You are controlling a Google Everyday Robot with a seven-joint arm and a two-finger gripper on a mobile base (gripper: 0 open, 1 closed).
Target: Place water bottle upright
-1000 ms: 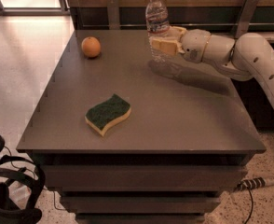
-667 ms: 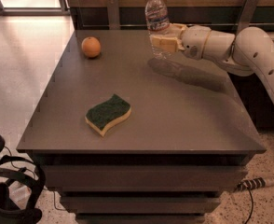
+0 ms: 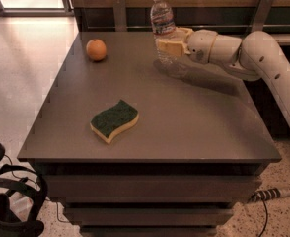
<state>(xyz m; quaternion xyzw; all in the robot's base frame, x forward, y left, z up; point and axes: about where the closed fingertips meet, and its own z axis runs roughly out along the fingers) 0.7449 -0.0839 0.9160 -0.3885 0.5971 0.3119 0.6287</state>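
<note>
- Upright water bottle (image 3: 163, 21), cap up, at the table's (image 3: 184, 132) 12 o'clock edge.
- The gripper (image 3: 170, 41) reaches in from 3 o'clock and clamps its lower body to steady it.
- Base probably touches the tabletop; hard to tell.
- Orange (image 3: 96, 49) at 10 o'clock and sponge (image 3: 114, 121) near 7, both well apart.

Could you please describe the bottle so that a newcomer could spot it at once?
On the table, look to the far edge, right of the orange. There the bottle stands upright in the tool, which reaches in from the right and is shut around its lower half. It is the only clear, white-capped thing; the sponge lies flat near the front.
</note>
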